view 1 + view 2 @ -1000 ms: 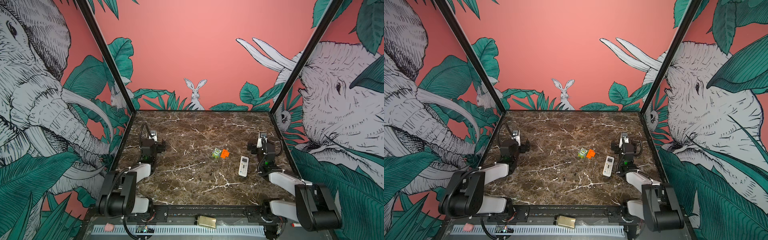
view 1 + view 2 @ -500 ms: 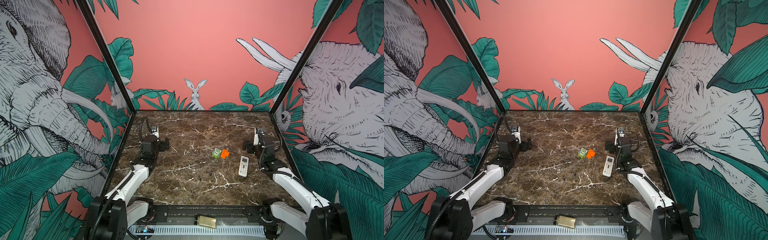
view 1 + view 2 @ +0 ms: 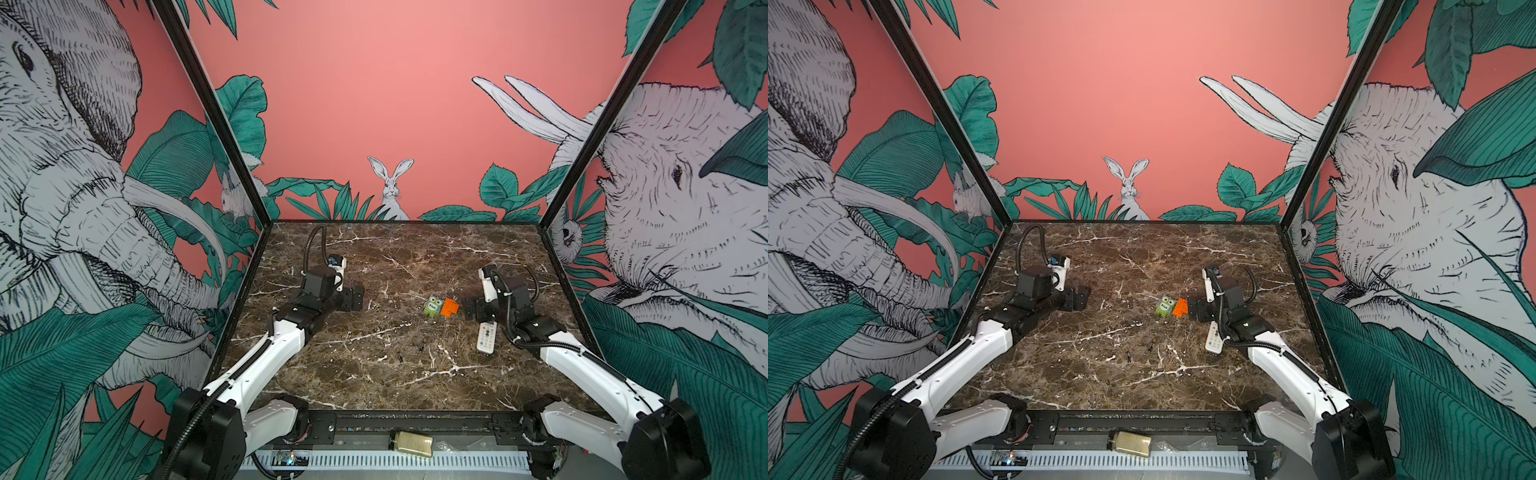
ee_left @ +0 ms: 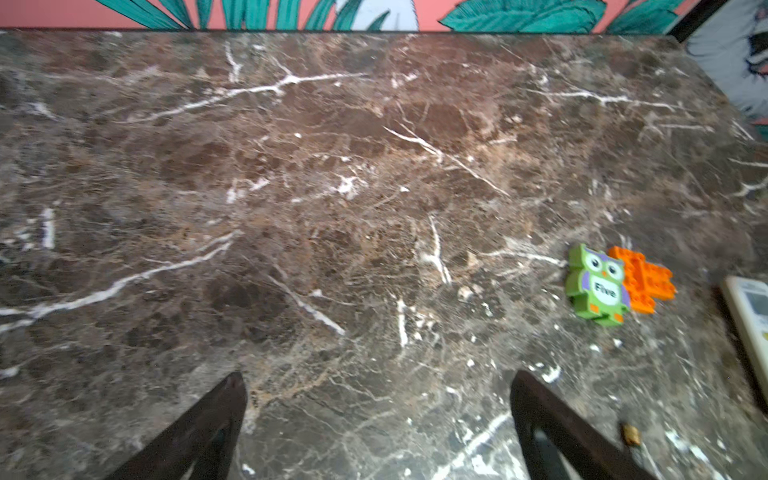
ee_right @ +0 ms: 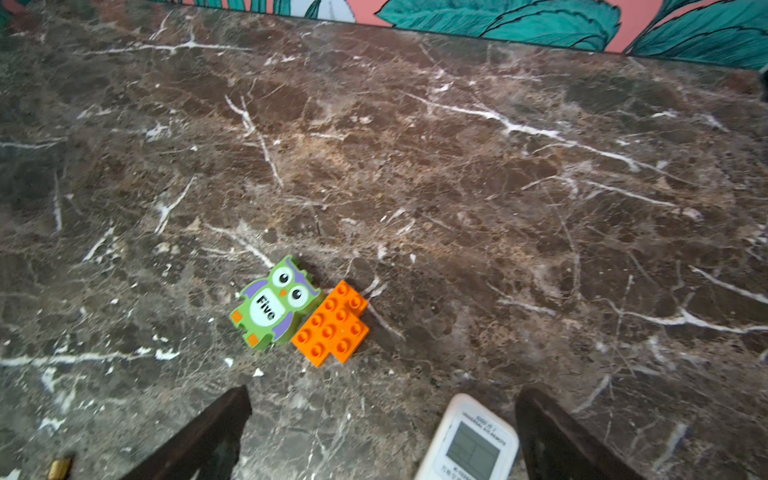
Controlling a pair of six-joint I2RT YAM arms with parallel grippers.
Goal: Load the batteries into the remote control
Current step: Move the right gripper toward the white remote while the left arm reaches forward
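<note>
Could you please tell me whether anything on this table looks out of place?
A green owl toy and an orange brick lie side by side near the remote, unrelated to the job. The remote lies display-up, its back hidden. A jar lies on its side in front of the table.

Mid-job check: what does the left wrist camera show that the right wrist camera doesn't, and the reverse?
Only left wrist: the left gripper, open, and the remote control as a mere sliver at the frame edge.
Only right wrist: the right gripper, open, with the remote control's grey display end between its jaws.
Both: the table, the owl block, the orange brick, and a small brass-coloured tip at the frame edge, possibly a battery.
</note>
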